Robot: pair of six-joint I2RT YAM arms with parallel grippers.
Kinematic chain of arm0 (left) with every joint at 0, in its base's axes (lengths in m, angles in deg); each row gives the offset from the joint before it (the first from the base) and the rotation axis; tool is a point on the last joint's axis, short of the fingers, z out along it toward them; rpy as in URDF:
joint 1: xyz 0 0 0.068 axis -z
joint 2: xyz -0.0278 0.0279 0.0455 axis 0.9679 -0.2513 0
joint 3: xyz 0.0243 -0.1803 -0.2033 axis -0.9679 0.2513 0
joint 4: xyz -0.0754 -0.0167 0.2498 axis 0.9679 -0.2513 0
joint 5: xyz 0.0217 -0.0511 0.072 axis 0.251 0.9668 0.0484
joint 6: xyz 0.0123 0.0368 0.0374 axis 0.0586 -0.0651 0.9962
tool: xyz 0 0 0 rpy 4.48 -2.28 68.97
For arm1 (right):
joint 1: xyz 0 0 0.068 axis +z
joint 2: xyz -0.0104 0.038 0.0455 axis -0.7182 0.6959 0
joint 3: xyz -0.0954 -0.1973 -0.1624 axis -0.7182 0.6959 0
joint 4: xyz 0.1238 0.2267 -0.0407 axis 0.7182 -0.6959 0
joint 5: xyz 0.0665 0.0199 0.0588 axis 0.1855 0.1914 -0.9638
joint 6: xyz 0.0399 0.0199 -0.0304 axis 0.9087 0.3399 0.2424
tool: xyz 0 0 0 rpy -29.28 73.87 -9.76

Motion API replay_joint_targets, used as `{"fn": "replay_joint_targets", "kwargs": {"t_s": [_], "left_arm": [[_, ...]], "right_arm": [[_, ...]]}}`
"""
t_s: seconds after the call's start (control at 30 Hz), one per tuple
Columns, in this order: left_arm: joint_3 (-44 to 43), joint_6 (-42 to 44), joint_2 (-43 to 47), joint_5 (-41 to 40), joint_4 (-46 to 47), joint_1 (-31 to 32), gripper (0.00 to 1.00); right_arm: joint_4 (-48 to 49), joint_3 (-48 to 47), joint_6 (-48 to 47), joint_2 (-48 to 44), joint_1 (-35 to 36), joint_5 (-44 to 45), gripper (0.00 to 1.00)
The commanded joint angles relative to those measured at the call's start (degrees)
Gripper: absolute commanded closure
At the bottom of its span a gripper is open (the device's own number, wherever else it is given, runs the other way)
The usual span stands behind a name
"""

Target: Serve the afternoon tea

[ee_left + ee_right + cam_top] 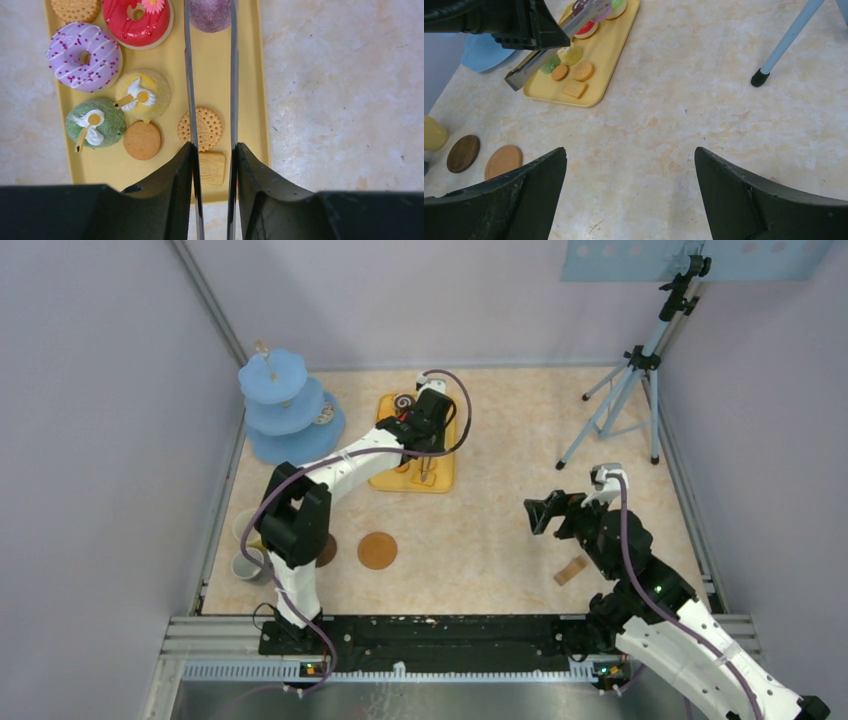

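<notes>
Mugs stand nearest the arm bases, at the near-left corner of the table: the grey-white mug closest, the yellow mug just beyond it. To their right two round coasters lie flat. The dark brown coaster is partly under the left arm's elbow in the overhead view, and the light brown coaster is just beside it, not touching. On the near right a small wooden block lies close to the right arm. A little farther in, the right gripper hangs over bare table, its jaws spread wide with nothing between them.

Mid-table sits the yellow tray holding the treats. The left gripper hovers over its near end, clenched on the long metal tongs, one finger pressed against each blade from outside. The blades run almost parallel toward the tray's far end. Below them, near to far, lie a rectangular biscuit, a scalloped round biscuit and a purple sugared cake; whether the blades touch the cake cannot be told. Left of the blades are a plain round biscuit, a green cake, a yellow cake, a purple sprinkled doughnut and a red doughnut topped with a flower.

At the back left stands a blue three-tier stand, and at the back right a tripod.
</notes>
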Motion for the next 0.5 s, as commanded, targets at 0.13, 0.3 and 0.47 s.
{"fn": "replay_joint_targets", "kwargs": {"t_s": [0.13,0.3,0.47], "left_arm": [[4.9,3.4,13.3,-1.1,-2.1,-1.8,0.78],[12.9,3.5,22.7,2.4,-4.2,-8.9,0.78],[20.9,2.7,29.8,7.2,-4.1,-16.2,0.77]], "right_arm": [[0.8,-1.9,-0.2,0.2,-0.3,1.2,0.04],[1.3,-1.8,-0.5,0.3,-0.3,0.6,0.04],[1.9,-1.6,-0.8,1.3,-0.3,-0.1,0.04]]}}
